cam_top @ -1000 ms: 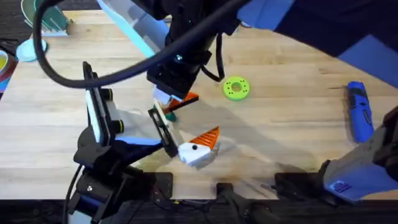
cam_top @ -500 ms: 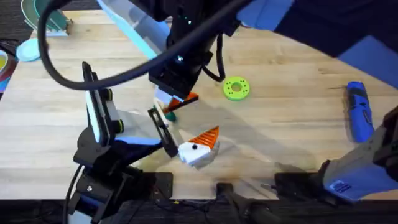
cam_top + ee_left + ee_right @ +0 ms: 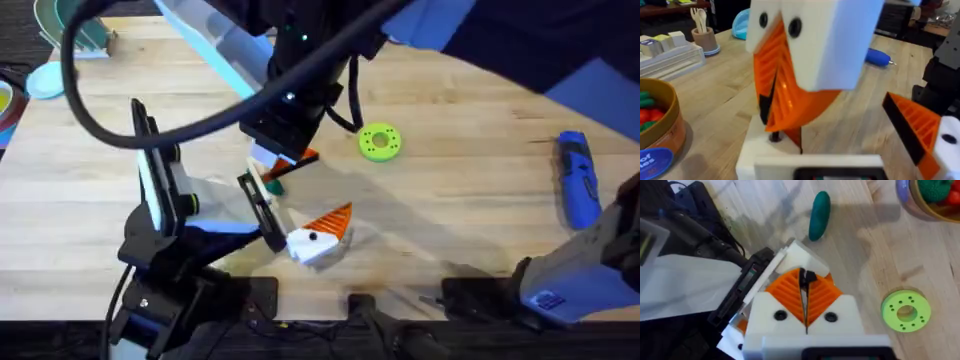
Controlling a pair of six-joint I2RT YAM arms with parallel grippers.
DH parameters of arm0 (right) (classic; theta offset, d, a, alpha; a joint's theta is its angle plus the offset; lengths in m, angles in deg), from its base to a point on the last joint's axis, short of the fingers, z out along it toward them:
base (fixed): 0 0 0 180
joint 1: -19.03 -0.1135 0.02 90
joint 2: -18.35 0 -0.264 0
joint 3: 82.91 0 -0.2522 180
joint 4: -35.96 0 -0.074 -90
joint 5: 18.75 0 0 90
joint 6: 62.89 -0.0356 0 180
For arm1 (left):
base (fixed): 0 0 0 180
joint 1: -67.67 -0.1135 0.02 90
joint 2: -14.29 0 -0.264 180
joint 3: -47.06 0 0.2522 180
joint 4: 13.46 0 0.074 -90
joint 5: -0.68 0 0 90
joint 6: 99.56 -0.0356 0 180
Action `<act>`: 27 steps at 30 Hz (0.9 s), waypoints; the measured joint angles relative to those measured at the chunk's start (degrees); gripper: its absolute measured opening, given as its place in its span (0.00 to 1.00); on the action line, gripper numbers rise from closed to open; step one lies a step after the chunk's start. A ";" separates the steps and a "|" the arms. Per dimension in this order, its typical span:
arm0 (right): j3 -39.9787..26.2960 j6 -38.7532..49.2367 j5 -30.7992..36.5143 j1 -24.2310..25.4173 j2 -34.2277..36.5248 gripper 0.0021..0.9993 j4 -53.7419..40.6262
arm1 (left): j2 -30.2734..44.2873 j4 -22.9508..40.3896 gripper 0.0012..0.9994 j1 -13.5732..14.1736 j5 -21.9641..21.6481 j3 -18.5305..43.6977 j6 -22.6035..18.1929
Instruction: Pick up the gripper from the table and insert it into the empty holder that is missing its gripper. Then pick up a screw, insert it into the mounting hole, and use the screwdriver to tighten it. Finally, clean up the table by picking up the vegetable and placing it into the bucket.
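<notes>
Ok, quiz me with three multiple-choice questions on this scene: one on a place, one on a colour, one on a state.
1. Seen from overhead, where does the blue screwdriver lie?
A. the table's right side
B. beside the left arm's base
C. on a shelf
2. The ring disc is:
A. red
B. green
C. white
3. The vegetable is:
A. in the bucket
B. held by a tool
C. lying on the table
Answers: 1 A, it lies near the right edge; 2 B, plainly green; 3 C, the right wrist view shows it on bare wood, apart from the bucket.
</notes>
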 joint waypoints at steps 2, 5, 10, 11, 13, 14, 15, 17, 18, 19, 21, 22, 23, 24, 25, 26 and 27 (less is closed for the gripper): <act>0.00 0.00 0.01 -0.01 -0.01 0.00 -0.02 | 0.00 -0.01 0.99 0.00 -0.02 0.00 0.02; 0.00 0.00 0.76 -0.04 -0.13 0.00 -0.09 | 0.00 -0.05 0.99 0.00 0.02 0.00 -0.27; 0.02 -0.02 1.75 -0.14 -0.76 0.00 -0.30 | -0.07 -0.03 0.99 0.00 0.09 0.00 -0.85; 0.02 -0.02 1.89 -0.15 -0.98 0.00 -0.42 | -0.07 -0.05 0.99 0.00 0.11 0.00 -0.92; 0.02 -0.02 2.01 -0.15 -1.23 0.00 -0.55 | -0.07 -0.03 0.99 0.00 0.11 0.00 -1.09; 0.02 -0.02 2.12 -0.15 -1.36 0.00 -0.59 | -0.07 -0.05 0.99 0.00 0.11 0.00 -1.16; 0.02 -0.02 2.16 -0.15 -1.46 0.00 -0.60 | -0.07 -0.05 0.99 0.00 0.11 0.00 -1.25; 0.02 -0.02 2.36 -0.15 -1.62 0.00 -0.68 | -0.07 -0.05 0.99 0.00 0.11 0.00 -1.29; 0.02 -0.01 2.35 -0.15 -1.62 0.00 -0.72 | -0.07 -0.04 0.99 0.00 0.11 0.00 -1.29; 0.02 -0.01 2.30 -0.15 -1.62 0.00 -0.72 | -0.07 -0.05 0.99 0.00 0.11 0.00 -1.30; 0.04 0.00 1.97 -0.15 -1.62 0.00 -0.72 | -0.07 -0.05 0.99 0.00 0.11 0.00 -1.31; 0.04 0.00 1.77 -0.15 -1.62 0.00 -0.70 | -0.07 -0.05 0.99 0.00 0.11 0.00 -1.31; 0.04 0.00 1.62 -0.15 -1.62 0.00 -0.72 | -0.07 -0.05 0.99 0.00 0.11 0.00 -1.33; 0.04 0.00 1.44 -0.17 -1.60 0.00 -0.72 | -0.07 -0.05 0.99 0.00 0.11 0.00 -1.33; 0.04 0.00 1.37 -0.17 -1.62 0.00 -0.70 | -0.07 -0.05 0.99 0.00 0.11 0.00 -1.38; 0.04 0.00 1.25 -0.17 -1.62 0.00 -0.66 | -0.07 -0.05 0.99 0.00 0.11 0.00 -1.44; 0.04 0.00 1.20 -0.17 -1.62 0.00 -0.56 | -0.07 -0.05 0.99 0.00 0.11 0.00 -1.47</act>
